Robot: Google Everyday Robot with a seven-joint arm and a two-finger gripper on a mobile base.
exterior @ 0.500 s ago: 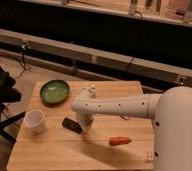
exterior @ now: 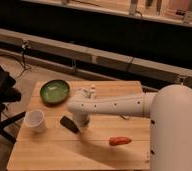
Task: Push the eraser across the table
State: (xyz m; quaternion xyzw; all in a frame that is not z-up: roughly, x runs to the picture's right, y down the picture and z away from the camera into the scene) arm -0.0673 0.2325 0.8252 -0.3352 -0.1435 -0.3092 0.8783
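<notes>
Eraser (exterior: 69, 124), dark block, lying tilted in left half of table (exterior: 59, 152), between left edge and centre. Gripper (exterior: 82, 121) reaching down just beside its right end, seemingly touching; released or clenched, cannot tell. Judging: push looking barely begun, most of crossing left to do. White cup (exterior: 35, 120) sitting near left edge, possibly in path. Green bowl (exterior: 54, 91) resting toward far left corner. Orange object (exterior: 120, 141) lying toward near edge. Table showing light wood planks; pale ledge (exterior: 104, 57) and dark wall (exterior: 89, 25) running behind.

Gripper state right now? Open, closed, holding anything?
Gripper: cannot be told. It is down at the table, just right of the eraser.
</notes>
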